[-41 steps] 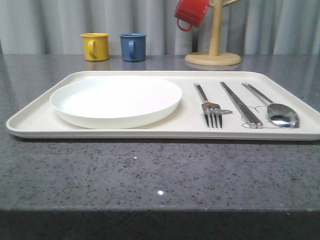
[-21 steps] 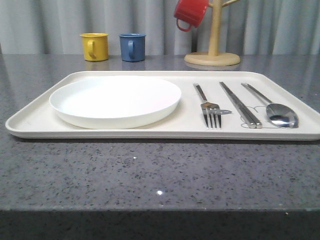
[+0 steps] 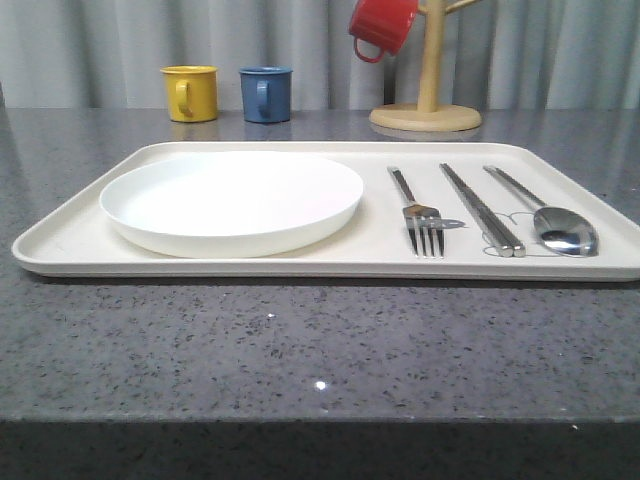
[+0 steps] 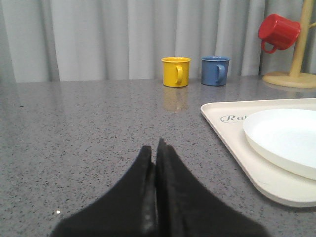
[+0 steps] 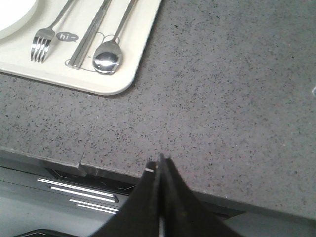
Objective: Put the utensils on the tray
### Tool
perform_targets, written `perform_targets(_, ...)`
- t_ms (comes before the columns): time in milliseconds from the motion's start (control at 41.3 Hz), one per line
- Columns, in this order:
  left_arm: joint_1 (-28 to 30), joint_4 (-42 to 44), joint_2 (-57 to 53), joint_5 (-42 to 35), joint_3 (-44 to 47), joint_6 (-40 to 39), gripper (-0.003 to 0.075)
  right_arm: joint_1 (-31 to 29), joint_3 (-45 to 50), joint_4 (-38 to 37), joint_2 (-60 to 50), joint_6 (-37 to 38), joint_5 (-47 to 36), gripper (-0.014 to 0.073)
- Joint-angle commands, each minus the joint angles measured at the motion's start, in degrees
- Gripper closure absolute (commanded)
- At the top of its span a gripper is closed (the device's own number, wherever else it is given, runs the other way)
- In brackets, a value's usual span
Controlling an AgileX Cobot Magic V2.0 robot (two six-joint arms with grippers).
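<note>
Grey speckled surface [image 3: 300, 340]: fork [image 3: 420, 212], chopsticks [image 3: 482, 210], spoon [image 3: 560, 225] flat on tray [image 3: 60, 245], thin, stiff, slippery—pinch mid-handle; left pincer [image 4: 156, 148], right pincer [image 5: 159, 163] clenched, empty.

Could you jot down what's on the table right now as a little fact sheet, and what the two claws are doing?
tray: cream, on grey table
plate: white, on tray's left part
fork, chopsticks, spoon: side by side on tray, right of plate
mugs: yellow mug and blue mug behind tray; red mug on wooden stand
left claw: shut, empty
right claw: shut, empty
</note>
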Motion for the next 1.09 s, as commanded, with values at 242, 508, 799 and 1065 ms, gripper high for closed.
perform_targets(242,-0.40,-0.50,-1.25,-4.85,1.11,-0.59,0.0740,-0.24,-1.40,0.11,0.81,0.08,-3.10,0.0709)
perform_targets(508,-0.40,-0.50,-1.25,-4.85,1.11,-0.59,0.0740,-1.99,4.91,-0.47,-4.46,0.08,-13.19,0.0709)
perform_targets(799,-0.40,-0.50,-1.25,-4.85,1.11,-0.59,0.0740,-3.96,29.91,-0.47,-14.23,0.08,-51.15,0.0709)
perform_targets(1065,-0.40,-0.50,-1.25,-4.85,1.11,-0.59,0.0740,-3.96,43.23,-0.42,-17.82,0.08,-65.99,0.0709)
